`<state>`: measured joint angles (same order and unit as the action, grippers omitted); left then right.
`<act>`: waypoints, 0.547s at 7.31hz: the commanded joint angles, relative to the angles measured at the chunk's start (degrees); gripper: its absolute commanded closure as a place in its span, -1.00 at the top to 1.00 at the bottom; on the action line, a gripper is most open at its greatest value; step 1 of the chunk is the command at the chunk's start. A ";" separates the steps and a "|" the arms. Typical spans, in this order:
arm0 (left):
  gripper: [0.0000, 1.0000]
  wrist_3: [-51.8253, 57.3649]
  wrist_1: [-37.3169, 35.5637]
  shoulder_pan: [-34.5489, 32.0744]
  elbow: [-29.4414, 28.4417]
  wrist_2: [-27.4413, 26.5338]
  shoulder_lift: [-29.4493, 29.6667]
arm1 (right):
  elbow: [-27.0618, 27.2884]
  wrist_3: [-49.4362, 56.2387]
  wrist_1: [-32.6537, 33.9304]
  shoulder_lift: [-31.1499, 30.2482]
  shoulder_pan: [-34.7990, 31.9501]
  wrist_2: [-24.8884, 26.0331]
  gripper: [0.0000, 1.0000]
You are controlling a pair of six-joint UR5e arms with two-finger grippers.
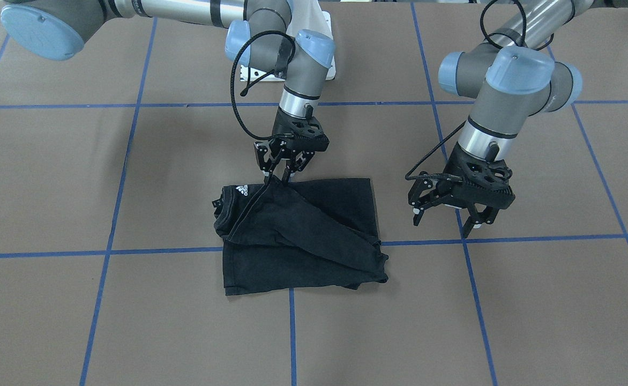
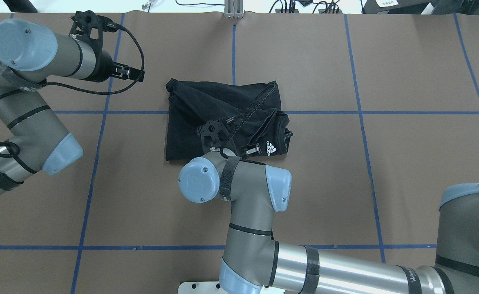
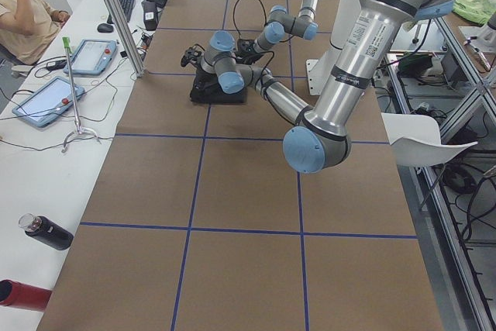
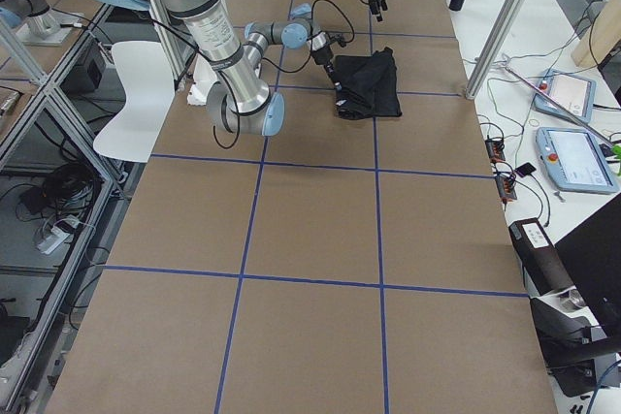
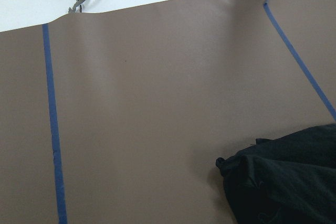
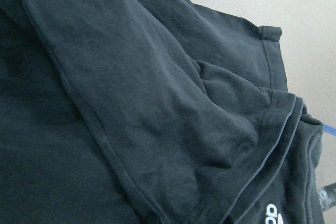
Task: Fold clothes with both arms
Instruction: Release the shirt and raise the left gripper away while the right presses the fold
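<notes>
Seen from the operators' side, a brown desk (image 1: pixel 533 300) ruled with blue tape lines (image 1: pixel 111 236) fills the scene. The right arm (image 1: pixel 303 69) reaches down over its middle, and the left arm (image 1: pixel 507 91) stands off toward 3 o'clock. A black T-shirt (image 1: pixel 314 241), partly folded and bunched, lies at the desk's centre. The right gripper (image 1: pixel 277 174) is closing on a fold at the shirt's 12 o'clock edge, with the cloth drawn up to its fingertips. The left gripper (image 1: pixel 441 225) hangs spread apart near the shirt at 3 o'clock, not touching it. A small white logo (image 1: pixel 241 190) shows at the shirt's 10 o'clock corner.
</notes>
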<state>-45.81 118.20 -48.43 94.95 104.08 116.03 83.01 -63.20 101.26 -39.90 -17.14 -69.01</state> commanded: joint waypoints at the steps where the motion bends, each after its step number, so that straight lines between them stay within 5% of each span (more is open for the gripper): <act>1: 1.00 -0.07 0.01 0.00 0.06 -0.02 0.08 | 0.40 -0.60 0.60 -0.62 0.09 0.01 -1.00; 4: 1.00 -0.07 0.01 0.00 0.06 0.07 0.08 | 1.89 -0.70 0.17 -0.09 -1.83 -0.07 -1.00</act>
<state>-45.88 118.21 -48.43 95.00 104.12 116.09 84.20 -63.91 101.76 -40.09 -17.62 -69.01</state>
